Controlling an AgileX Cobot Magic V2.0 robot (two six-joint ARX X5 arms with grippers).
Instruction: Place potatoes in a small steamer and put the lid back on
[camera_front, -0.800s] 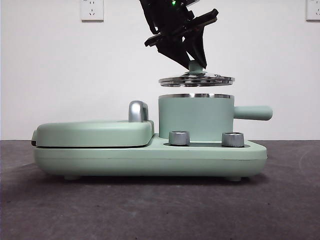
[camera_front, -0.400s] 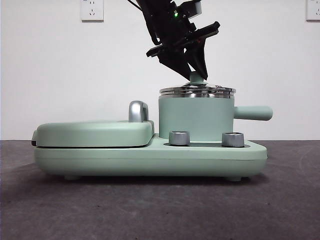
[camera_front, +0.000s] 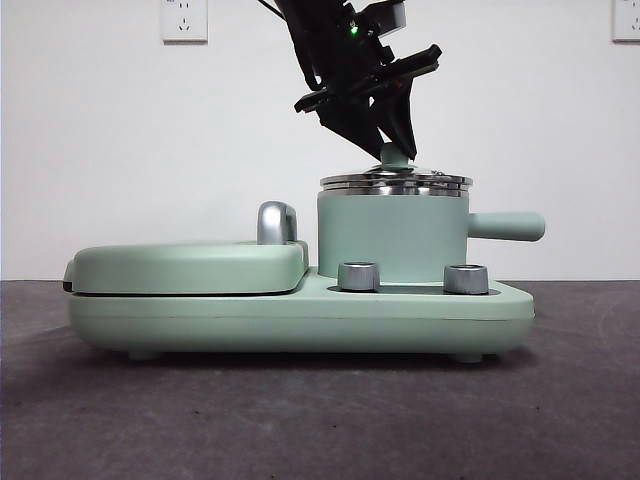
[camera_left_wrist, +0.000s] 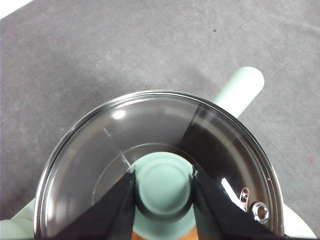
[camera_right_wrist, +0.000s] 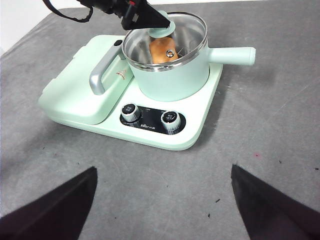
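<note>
The small mint-green steamer (camera_front: 390, 235) stands on the right of the appliance base, its stubby handle (camera_front: 508, 226) pointing right. The glass lid (camera_front: 395, 181) rests level on its steel rim. My left gripper (camera_front: 392, 140) comes down from above and is shut on the lid's mint-green knob (camera_left_wrist: 164, 187); its jaws press both sides of the knob. In the right wrist view the orange-brown potato (camera_right_wrist: 162, 50) lies inside the steamer under the glass. My right gripper (camera_right_wrist: 162, 210) is open and empty, held back in front of the appliance and above the table.
The flat griddle with its closed cover (camera_front: 190, 265) and steel handle (camera_front: 277, 222) takes up the left of the base. Two steel dials (camera_front: 359, 276) (camera_front: 465, 278) sit on the front of the base. Grey table (camera_front: 320, 420) all around.
A second ago the lid hung a little above the steamer in the left gripper; it has come down onto the rim. Over the last half second almost nothing moved.
</note>
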